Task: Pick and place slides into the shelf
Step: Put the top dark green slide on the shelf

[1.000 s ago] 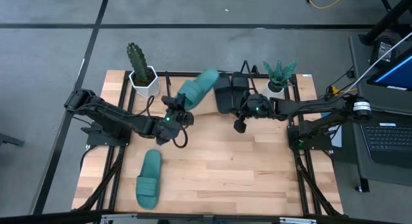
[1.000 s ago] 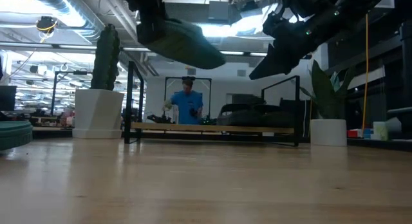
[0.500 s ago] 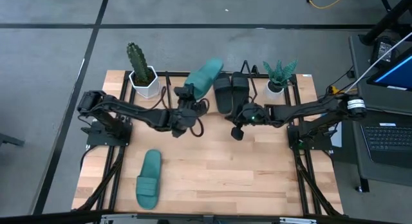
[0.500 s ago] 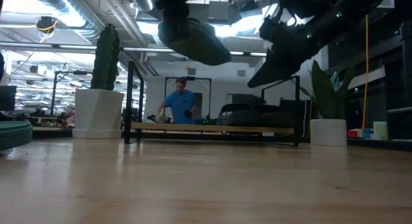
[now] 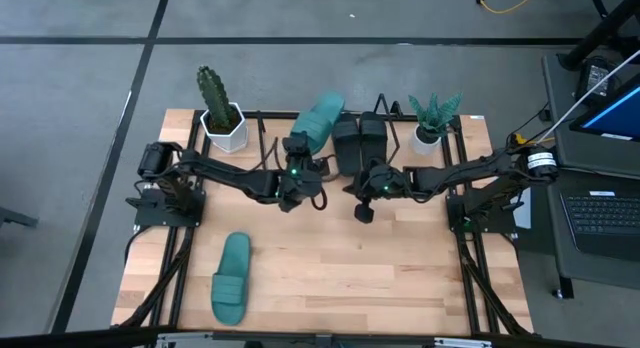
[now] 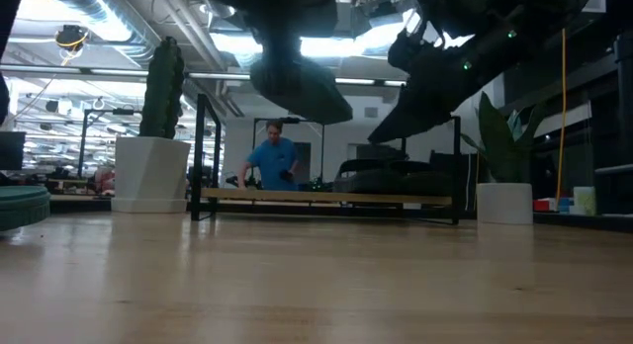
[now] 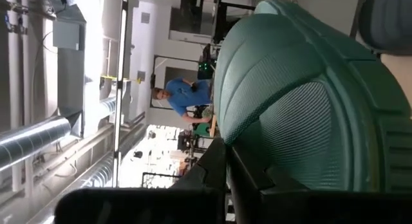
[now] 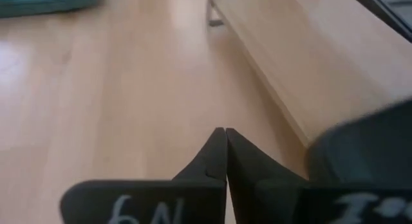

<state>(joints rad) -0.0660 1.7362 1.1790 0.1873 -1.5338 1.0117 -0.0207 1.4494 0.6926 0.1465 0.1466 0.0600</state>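
We see the left hand (image 5: 297,148) clamped on a teal slide (image 5: 318,121) over the shelf (image 5: 262,146); right hand (image 5: 363,210) empty, fingers together, above the surface (image 5: 380,268)

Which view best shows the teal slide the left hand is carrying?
The high view: the carried teal slide shows whole, over the shelf beside the black slides. The left wrist view fills with its strap; the low view shows a dark underside; the right wrist view misses it.
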